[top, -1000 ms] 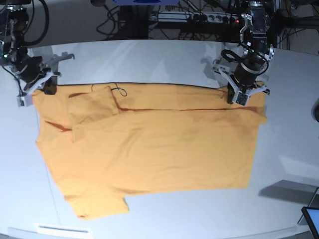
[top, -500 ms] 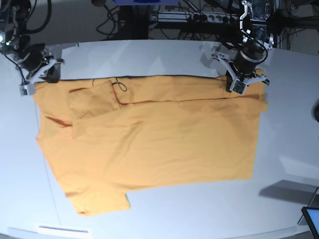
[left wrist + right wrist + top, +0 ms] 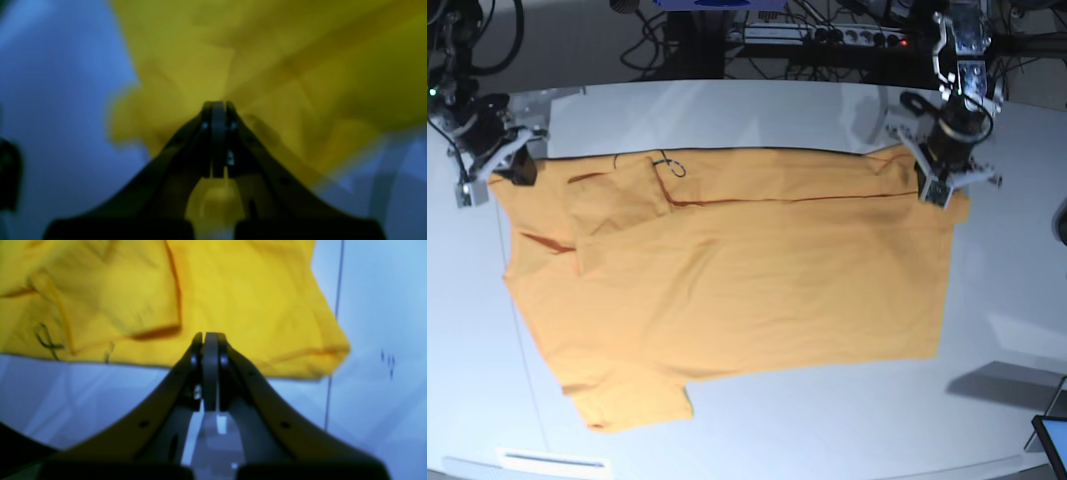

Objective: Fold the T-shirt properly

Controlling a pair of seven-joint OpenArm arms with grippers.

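Observation:
The orange-yellow T-shirt (image 3: 727, 270) lies spread on the white table (image 3: 757, 110), its far edge loose between both arms and one sleeve (image 3: 612, 200) folded inward. My left gripper (image 3: 935, 192) is shut above the shirt's far right corner. In the left wrist view the cloth (image 3: 283, 50) lies below the closed left gripper (image 3: 217, 105). My right gripper (image 3: 522, 170) sits at the far left corner, shut. In the right wrist view its joined tips (image 3: 208, 336) overlap the edge of the flat cloth (image 3: 233, 290).
A power strip (image 3: 827, 35) and tangled cables run behind the table's far edge. A dark tablet corner (image 3: 1052, 440) pokes in at the front right. A white strip (image 3: 552, 460) lies at the front left edge.
Both grippers have dragged the shirt's far edge toward the back of the table, and the left gripper has shifted outward. Both stayed shut.

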